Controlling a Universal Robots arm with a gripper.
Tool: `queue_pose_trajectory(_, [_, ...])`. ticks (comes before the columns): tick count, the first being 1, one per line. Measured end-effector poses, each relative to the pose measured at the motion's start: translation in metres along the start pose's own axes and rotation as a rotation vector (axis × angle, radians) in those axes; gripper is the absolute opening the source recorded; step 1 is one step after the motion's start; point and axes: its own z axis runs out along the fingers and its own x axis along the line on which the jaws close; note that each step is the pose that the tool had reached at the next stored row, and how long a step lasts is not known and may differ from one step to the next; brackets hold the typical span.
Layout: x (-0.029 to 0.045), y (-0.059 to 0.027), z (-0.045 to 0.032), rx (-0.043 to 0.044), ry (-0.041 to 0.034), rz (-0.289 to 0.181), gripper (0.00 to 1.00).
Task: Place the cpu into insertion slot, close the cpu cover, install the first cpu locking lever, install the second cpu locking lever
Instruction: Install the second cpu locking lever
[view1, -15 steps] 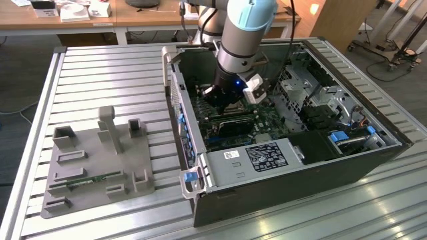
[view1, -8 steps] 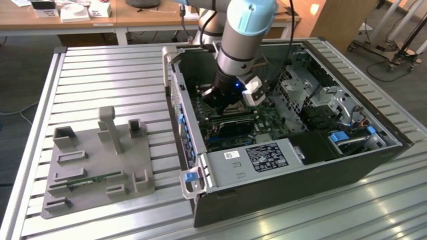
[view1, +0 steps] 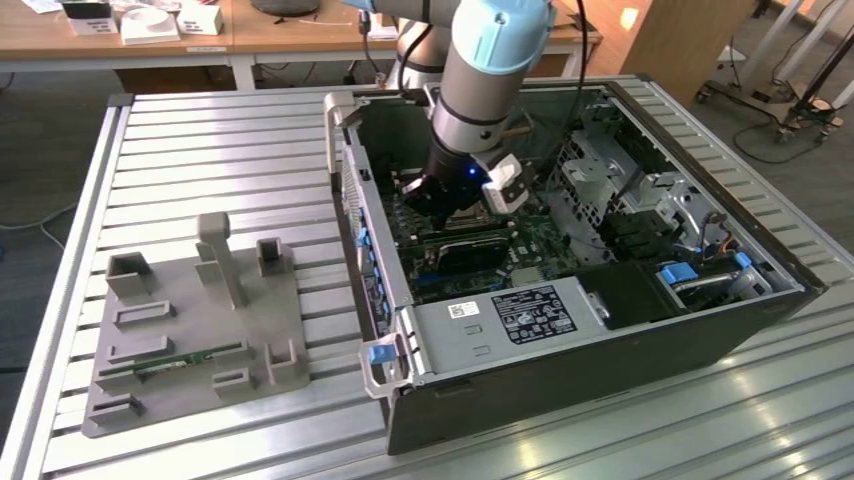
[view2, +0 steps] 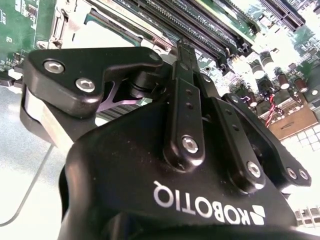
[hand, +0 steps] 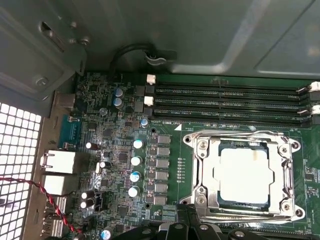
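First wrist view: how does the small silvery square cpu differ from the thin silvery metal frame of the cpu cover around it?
The small silvery square cpu is a solid, plain plate, while the thin silvery metal cpu cover is an open frame with a square window. The cpu is the smaller of the two and shows through that window; the cpu cover surrounds it. Both are silvery metal and lie flat on the green circuit board.

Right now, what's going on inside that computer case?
A robot arm has reached into the open computer case, with its gripper just above the motherboard. In the first wrist view, the cpu sits in the insertion slot with the cpu cover down over it.
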Motion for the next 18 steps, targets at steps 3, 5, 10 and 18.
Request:
queue_pose_trajectory(3, [0.0000,0.0001,0.0009,-0.0022,0.0000,-0.001,0.10])
queue_pose_trajectory(5, [0.0000,0.0004,0.0015,-0.0037,0.0001,-0.001,0.10])
queue_pose_trajectory(10, [-0.0001,0.0018,0.0030,-0.0065,0.0001,-0.003,0.10])
queue_pose_trajectory(18, [-0.0002,0.0051,0.0067,-0.0090,0.0005,-0.005,0.10])
